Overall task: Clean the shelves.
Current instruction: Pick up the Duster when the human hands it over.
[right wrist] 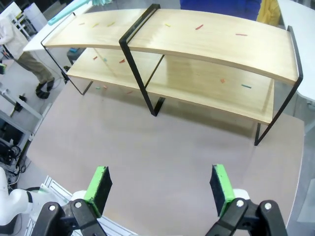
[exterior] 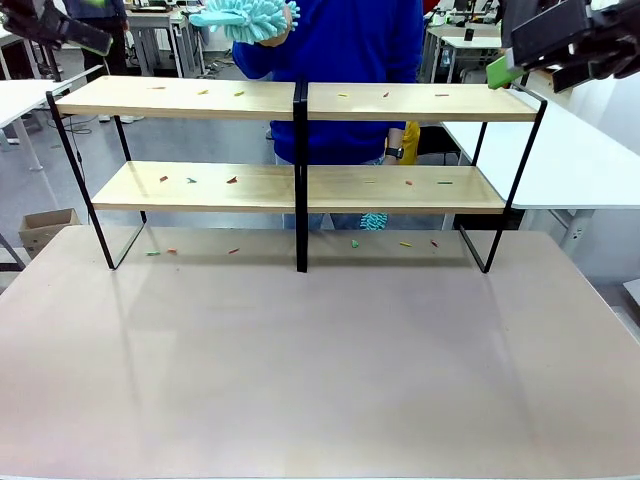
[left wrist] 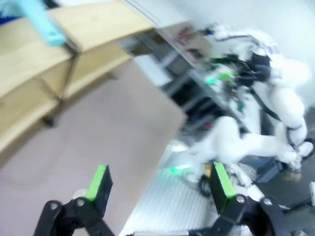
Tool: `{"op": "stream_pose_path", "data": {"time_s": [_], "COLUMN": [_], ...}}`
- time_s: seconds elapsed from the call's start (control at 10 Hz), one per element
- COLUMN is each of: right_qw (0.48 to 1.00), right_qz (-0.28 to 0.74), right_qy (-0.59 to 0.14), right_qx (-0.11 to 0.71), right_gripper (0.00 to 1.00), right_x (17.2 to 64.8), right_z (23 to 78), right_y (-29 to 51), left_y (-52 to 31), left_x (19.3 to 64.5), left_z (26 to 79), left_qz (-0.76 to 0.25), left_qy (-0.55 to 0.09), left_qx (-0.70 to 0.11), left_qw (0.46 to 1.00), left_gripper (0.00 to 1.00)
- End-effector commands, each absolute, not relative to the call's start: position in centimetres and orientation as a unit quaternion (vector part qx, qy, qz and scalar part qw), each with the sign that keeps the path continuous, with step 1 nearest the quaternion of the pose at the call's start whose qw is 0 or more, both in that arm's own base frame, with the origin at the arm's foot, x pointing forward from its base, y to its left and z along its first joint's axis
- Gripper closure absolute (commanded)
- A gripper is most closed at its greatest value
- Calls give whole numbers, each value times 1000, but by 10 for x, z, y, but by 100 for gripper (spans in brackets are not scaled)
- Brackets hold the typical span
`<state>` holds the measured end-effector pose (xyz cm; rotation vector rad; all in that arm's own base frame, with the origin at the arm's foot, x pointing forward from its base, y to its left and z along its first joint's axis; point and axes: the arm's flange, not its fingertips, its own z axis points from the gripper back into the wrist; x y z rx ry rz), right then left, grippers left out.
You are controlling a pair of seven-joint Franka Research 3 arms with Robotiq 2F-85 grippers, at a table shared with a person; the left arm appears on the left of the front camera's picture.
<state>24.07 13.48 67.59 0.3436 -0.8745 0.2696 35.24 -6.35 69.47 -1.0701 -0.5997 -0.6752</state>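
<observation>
Shelves [exterior: 300,170]: two-tier rack, light-wood boards on a thin black frame, upright at the far side of the table [exterior: 320,370], directly before a person [exterior: 345,50] in a blue top. Small coloured scraps [exterior: 232,180] lie scattered on both boards and on the tabletop beneath. Turquoise fluffy duster [exterior: 248,18]: held up by the person above the upper board's left half, apart from it. Left gripper [left wrist: 160,169]: fingers spread, nothing between the green pads [left wrist: 101,183], high near the rack's left end. Right gripper [right wrist: 158,169]: likewise spread and empty, high near the rack's right end.
</observation>
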Motion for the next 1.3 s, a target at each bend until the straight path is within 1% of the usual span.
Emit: {"op": "stream_pose_path", "data": {"time_s": [0.0,0.1,0.2,0.3,0.4,0.5,0.6,0.7,0.9,1.0,1.2], "right_qw": [882,882,882,882,882,882,882,882,882,882,882], "right_qz": [130,130,130,130,130,130,130,130,130,130,130], "right_qy": [-420,-420,-420,-420,-420,-420,-420,-420,-420,-420,-420], "right_qx": [167,167,167,167,167,167,167,167,167,167,167], "right_gripper": [0,0,0,0,0,0,0,0,0,0,0], "right_x": [241,241,241,241,241,241,241,241,241,241,241], "right_z": [677,677,677,677,677,677,677,677,677,677,677], "right_y": [134,134,134,134,134,134,134,134,134,134,134], "left_y": [-68,-68,-62,-68,-62,-55,-46,-43,-50,-56,-72], "left_x": [347,347,355,368,404,439,471,498,539,557,592], "left_z": [697,697,693,693,693,691,686,680,663,656,654], "left_qz": [-304,-304,-310,-296,-258,-178,-123,-85,-71,-59,-40], "left_qy": [-304,-304,-274,-214,-137,-92,-76,-62,-2,16,28], "left_qx": [-419,-419,-496,-530,-589,-646,-673,-676,-676,-683,-684], "left_qw": [800,800,764,765,754,736,726,729,733,728,728], "left_gripper": [0,0,0,0,0,0,0,0,0,0,0]}}
